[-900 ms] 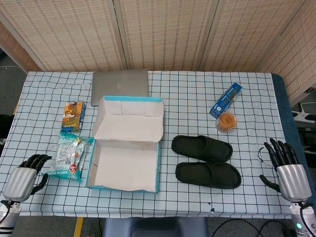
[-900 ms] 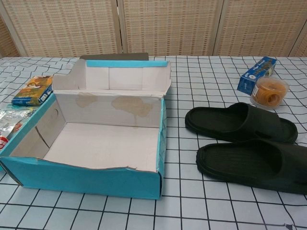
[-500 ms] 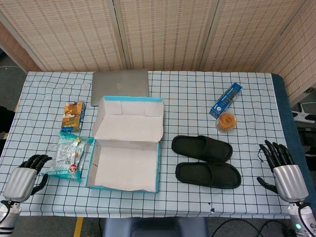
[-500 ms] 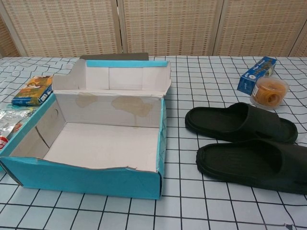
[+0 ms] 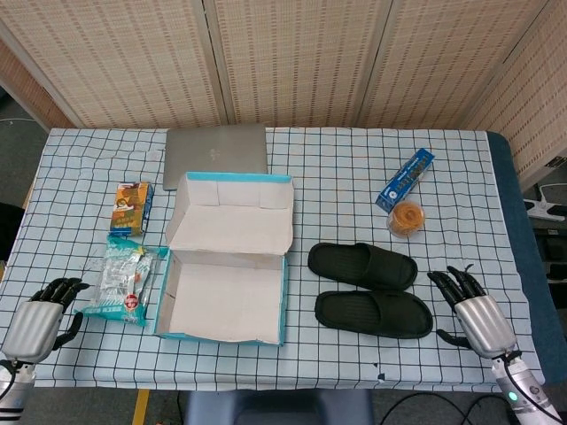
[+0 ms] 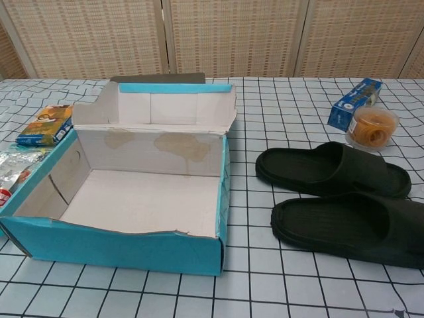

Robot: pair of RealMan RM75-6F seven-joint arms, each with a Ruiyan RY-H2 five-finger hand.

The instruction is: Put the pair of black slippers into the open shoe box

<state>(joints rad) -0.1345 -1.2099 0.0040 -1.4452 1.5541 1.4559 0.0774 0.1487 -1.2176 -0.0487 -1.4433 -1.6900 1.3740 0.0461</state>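
Observation:
Two black slippers lie side by side on the checked tablecloth, right of the box: the far slipper [image 5: 362, 265] [image 6: 331, 170] and the near slipper [image 5: 373, 313] [image 6: 351, 227]. The open shoe box [image 5: 223, 303] [image 6: 142, 202] is blue outside and white inside, empty, with its lid [image 5: 232, 222] folded back. My right hand [image 5: 469, 312] hovers just right of the near slipper, fingers spread, holding nothing. My left hand [image 5: 40, 314] sits at the table's front left corner with fingers apart and nothing in it. Neither hand shows in the chest view.
A snack bag [image 5: 122, 282] and a small carton [image 5: 132, 208] lie left of the box. A closed grey laptop [image 5: 215, 149] sits behind it. A blue tube box [image 5: 405, 178] and a tub of rubber bands [image 5: 407, 218] stand behind the slippers.
My right hand has moved left and slightly toward the front edge, closing in on the near slipper. My left hand has barely moved. The slippers and box have not moved.

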